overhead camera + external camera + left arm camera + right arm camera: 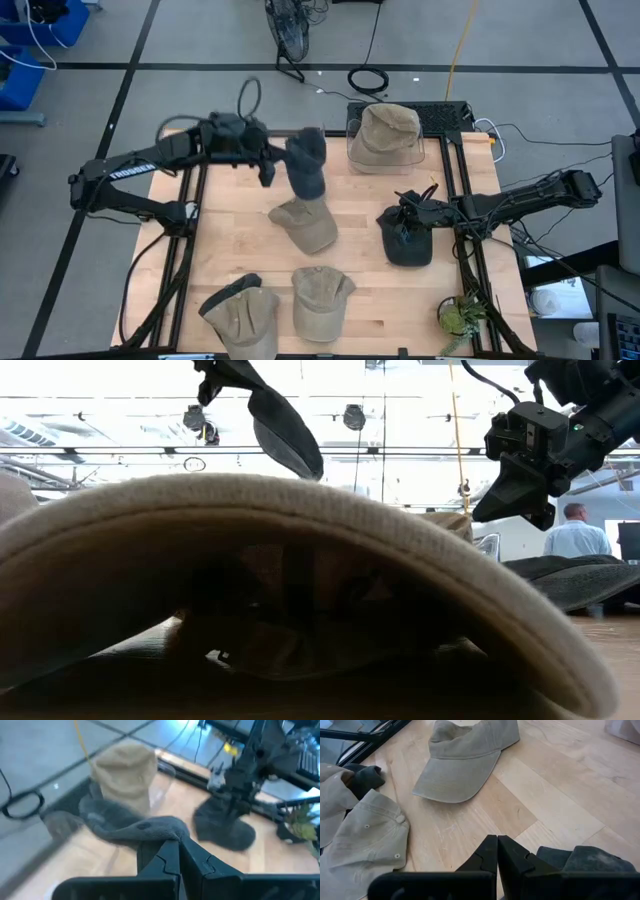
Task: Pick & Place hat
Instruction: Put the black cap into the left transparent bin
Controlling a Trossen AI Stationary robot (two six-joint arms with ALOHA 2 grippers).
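The left end effector (268, 160) is clamped on a dark grey hat (308, 165) hanging beneath it above the table (240, 200).

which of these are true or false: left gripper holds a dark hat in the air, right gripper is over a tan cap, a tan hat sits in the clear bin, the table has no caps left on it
1. The left gripper holds a dark grey hat in the air. True.
2. The right gripper is over a tan cap. False: it is at a dark hat lying on the table.
3. A tan hat sits in the clear bin. True.
4. No caps remain on the table. False: three tan caps lie there, one in the middle and two near the front edge.
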